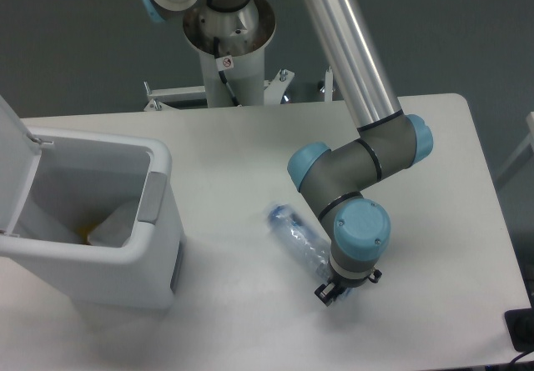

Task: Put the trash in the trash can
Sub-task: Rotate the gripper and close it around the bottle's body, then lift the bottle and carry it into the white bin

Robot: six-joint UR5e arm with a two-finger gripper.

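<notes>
The clear bluish bottle (299, 238) lies slanted near the table's front middle, with its blue cap pointing up-left toward the trash can. Its base end disappears under my wrist. My gripper (334, 293) points down at that base end and looks shut on the bottle; the fingertips are mostly hidden by the wrist. The white trash can (100, 275) stands at the left with its lid (12, 162) swung open. A pale, thin item (113, 225) lies inside it; I cannot tell what it is.
The arm's pedestal (225, 46) stands at the table's far edge, behind the middle. The table's right edge (492, 196) runs close to my elbow. A dark object (521, 329) sits off the table at the lower right.
</notes>
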